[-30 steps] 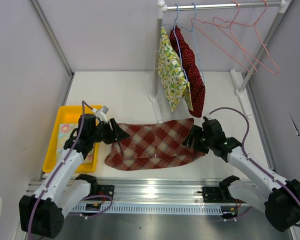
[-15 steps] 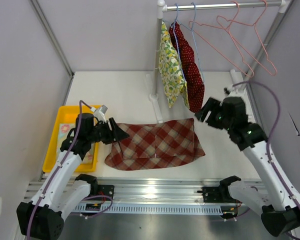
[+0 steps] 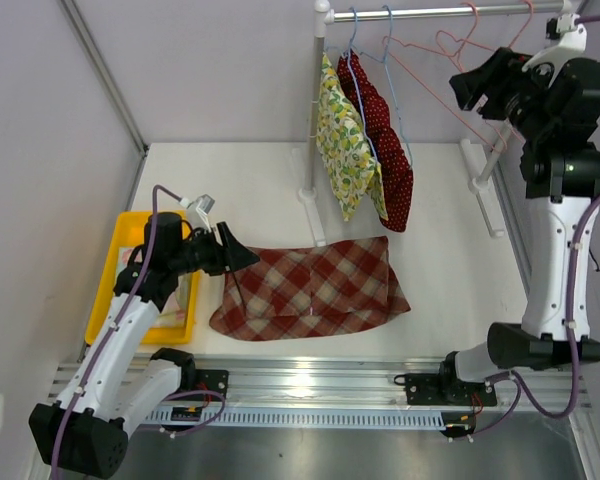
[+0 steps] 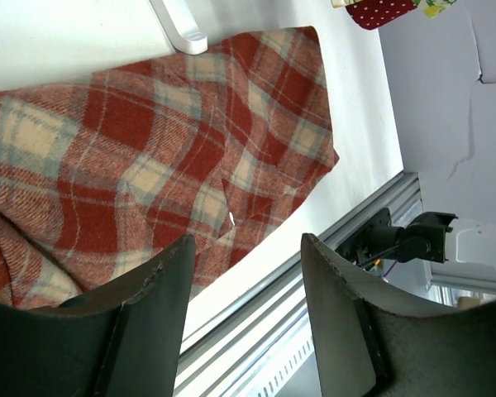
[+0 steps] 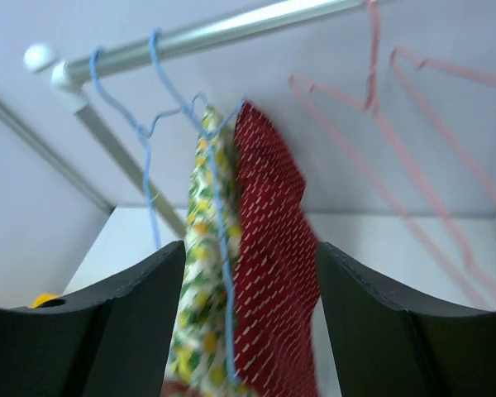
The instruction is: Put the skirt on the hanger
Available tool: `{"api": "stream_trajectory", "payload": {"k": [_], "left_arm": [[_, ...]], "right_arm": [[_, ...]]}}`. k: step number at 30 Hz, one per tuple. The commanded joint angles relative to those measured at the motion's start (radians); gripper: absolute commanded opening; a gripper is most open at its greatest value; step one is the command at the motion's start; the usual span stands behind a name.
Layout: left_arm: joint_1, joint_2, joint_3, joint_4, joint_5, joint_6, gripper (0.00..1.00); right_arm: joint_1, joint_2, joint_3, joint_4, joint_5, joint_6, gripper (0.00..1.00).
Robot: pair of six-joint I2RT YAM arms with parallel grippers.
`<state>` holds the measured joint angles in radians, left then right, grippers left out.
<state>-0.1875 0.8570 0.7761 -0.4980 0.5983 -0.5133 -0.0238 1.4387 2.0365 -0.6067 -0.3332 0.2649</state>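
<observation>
While L & R jaws gape empty, red-tan plaid skirt [image 3: 310, 290] lies flat, creased, on table [image 3: 230, 180].

A white table [image 3: 240, 190] sits inside an enclosure of pale grey walls [image 3: 210, 70]. At the left edge of the table is a yellow tray [image 3: 120, 232] with a pale printed item [image 3: 130, 256] inside, partly hidden. At the back stands a clothes rack: a white upright post [image 3: 315, 110] carries a shiny metal rod [image 3: 430, 12] across the top, and a long white foot [image 3: 317, 222] rests on the table. Two garments hang side by side from the rod, touching: a yellow lemon-print garment [image 3: 340, 140] on the left and a red white-dotted garment [image 3: 385, 150] on the right. A ribbed aluminium rail [image 3: 300, 385] runs along the near edge.
</observation>
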Motion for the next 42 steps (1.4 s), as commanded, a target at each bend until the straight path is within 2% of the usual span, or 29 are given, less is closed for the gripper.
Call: {"api": "stream_trajectory", "payload": {"k": [1,9,15,33,36,42], "left_arm": [[-0.004,0.01,0.051,0.006,0.043,0.03,0.59],[-0.004,0.02,0.069,-0.002,0.049,0.048,0.59],[-0.004,0.002,0.058,-0.01,0.058,0.055,0.59],[-0.004,-0.003,0.052,-0.039,0.041,0.075,0.59],[-0.004,-0.001,0.054,-0.043,0.04,0.075,0.59],[-0.004,-0.004,0.052,-0.053,0.029,0.076,0.59]], "right_arm": [[-0.054,0.112,0.103,0.087,-0.053,-0.07,0.7],[-0.065,0.296,0.162,0.278,-0.087,-0.13,0.7],[-0.067,0.377,0.162,0.398,-0.035,-0.148,0.7],[-0.024,0.539,0.291,0.424,0.005,-0.141,0.69],[-0.018,0.555,0.301,0.44,0.014,-0.136,0.64],[-0.007,0.577,0.321,0.436,0.031,-0.139,0.39]]}}
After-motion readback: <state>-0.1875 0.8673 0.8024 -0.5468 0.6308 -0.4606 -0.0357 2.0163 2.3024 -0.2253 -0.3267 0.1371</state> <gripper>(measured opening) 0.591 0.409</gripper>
